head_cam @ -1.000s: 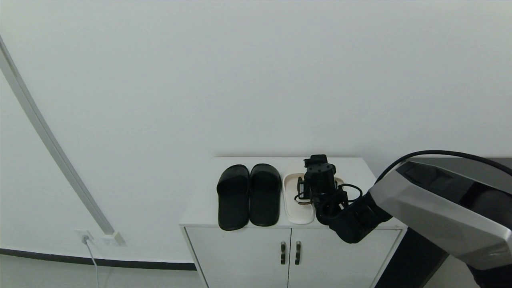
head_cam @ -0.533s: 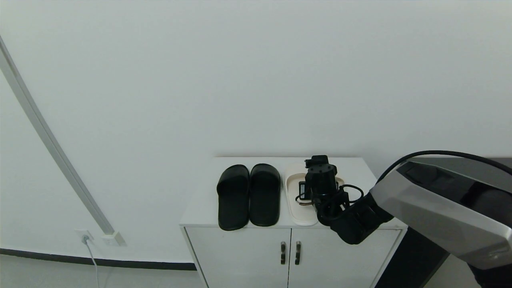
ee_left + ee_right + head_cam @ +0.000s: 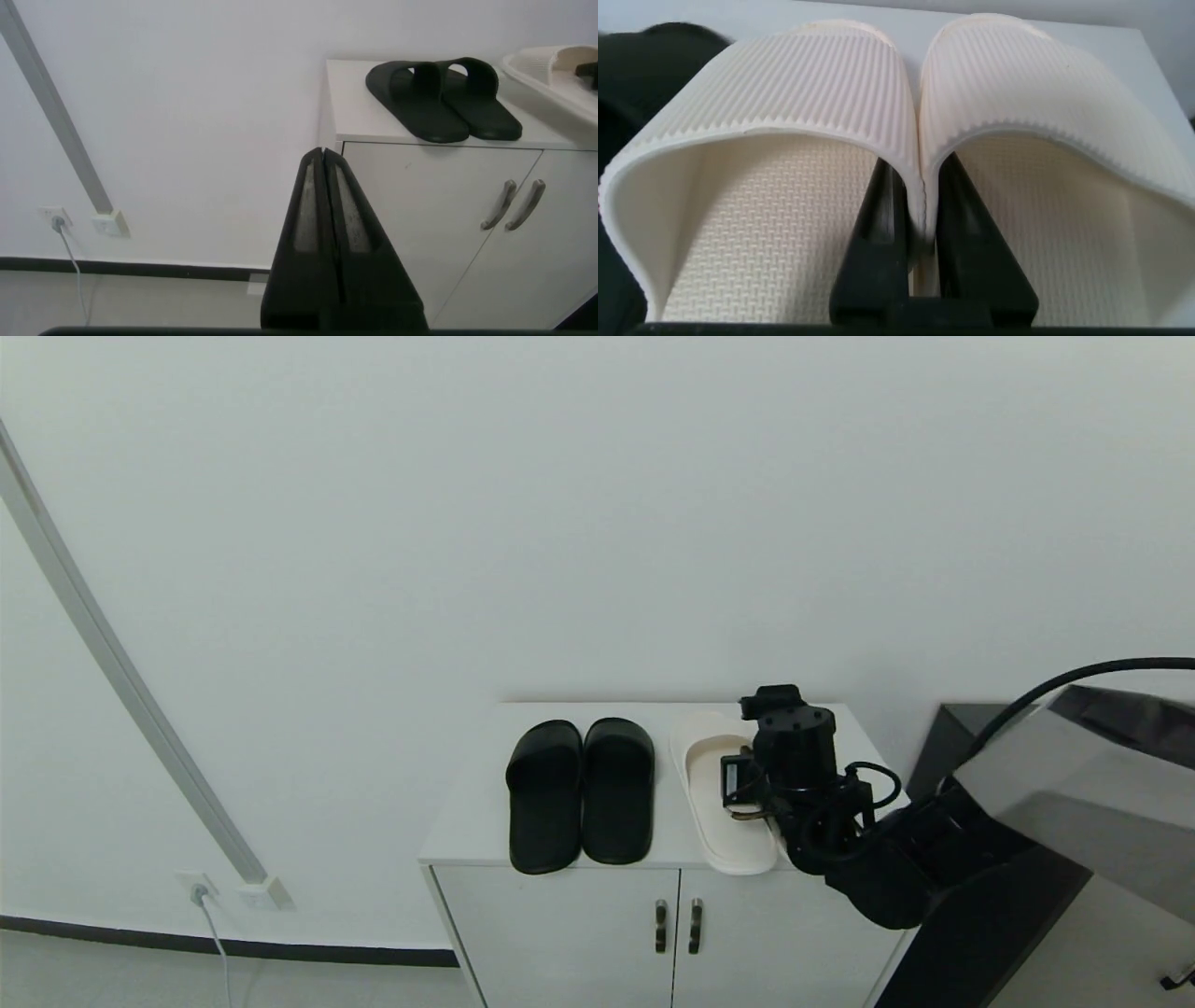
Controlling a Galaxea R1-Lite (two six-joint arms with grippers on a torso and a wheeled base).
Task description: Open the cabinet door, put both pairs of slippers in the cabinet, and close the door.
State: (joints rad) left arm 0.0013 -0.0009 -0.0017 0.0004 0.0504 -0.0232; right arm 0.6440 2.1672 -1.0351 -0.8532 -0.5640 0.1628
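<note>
Just above the cabinet (image 3: 471, 826), right gripper (image 3: 915, 187) is pinching both cream slippers' (image 3: 785, 103) straps, likely to carry them together; left gripper (image 3: 324, 168) is hovering, fingers closed, empty.

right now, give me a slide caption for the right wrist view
Right gripper, fingers pinching the pair of cream slippers by their adjoining straps, just above the white cabinet top
</note>
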